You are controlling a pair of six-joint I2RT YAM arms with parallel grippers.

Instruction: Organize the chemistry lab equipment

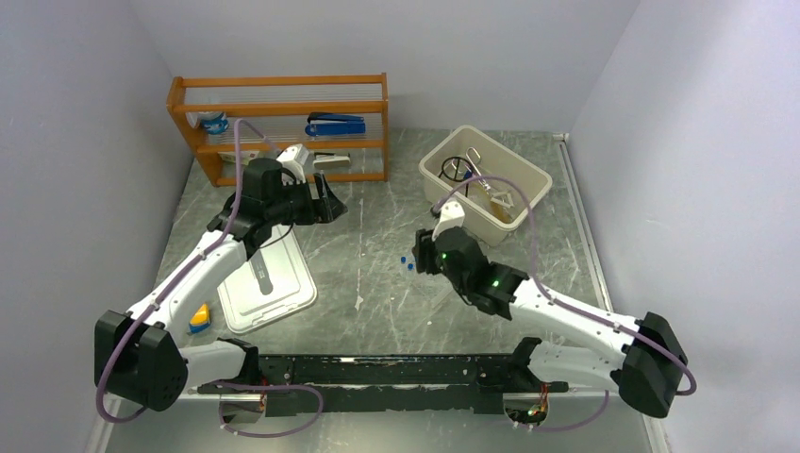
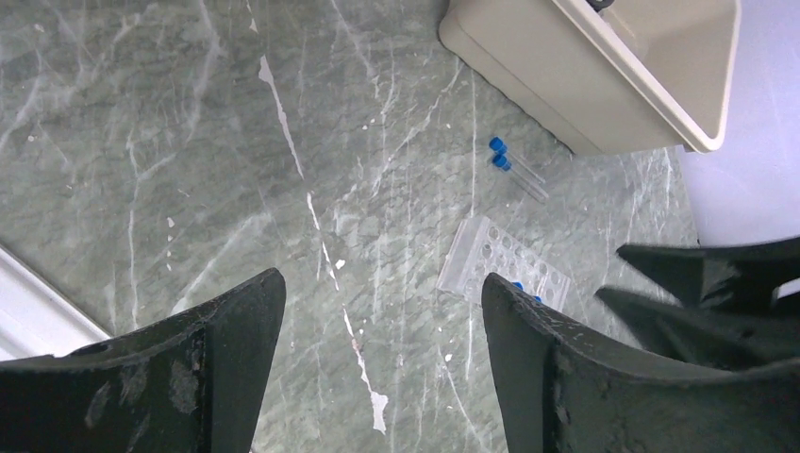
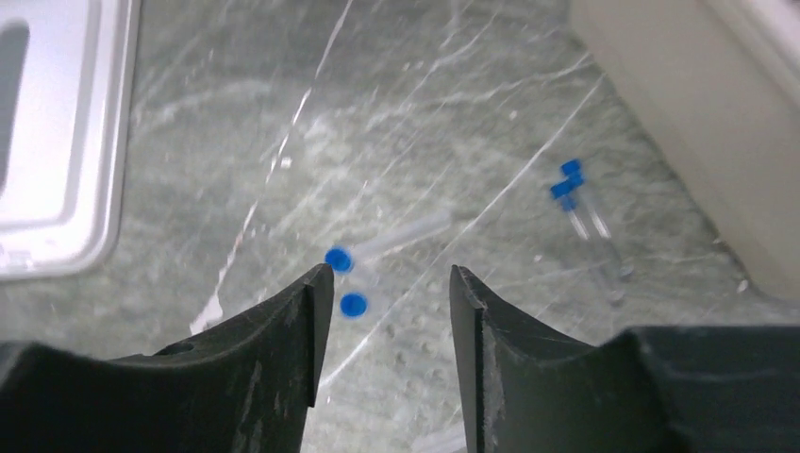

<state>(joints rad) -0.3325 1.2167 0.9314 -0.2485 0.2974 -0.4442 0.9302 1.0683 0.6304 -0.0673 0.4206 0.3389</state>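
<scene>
Overhead view of a grey marbled counter (image 1: 377,189) with two robot arms reaching in from its near edge. A beige bin (image 1: 533,198) sits toward the back right and serves as the reference point here.

Inside the bin lie a black wire tripod ring (image 1: 458,168) and some pale metal pieces (image 1: 495,193), too small to tell apart.

Just off the bin's near-left corner, on the bare counter, two blue-capped tubes (image 2: 514,168) lie side by side, touching. A little further from the bin on that same side is a clear rack (image 2: 491,260), lying flat. A third tube (image 3: 391,238) lies on its side there. Another blue cap (image 3: 353,304) shows just beside it; whether it stands in the rack cannot be told.

The right claw (image 3: 391,272) hangs over this spot, close to the bin's left wall, fingers spread, pinching nothing. The third tube lies just past its tips.

The left claw (image 2: 382,283) is well to the left of the bin, raised and pointing toward it, fingers spread wide with only counter between them.

An orange shelf (image 1: 283,85) stands left of the bin against the back wall. A white lid (image 1: 269,283) lies far left of the bin, nearer the arms.
</scene>
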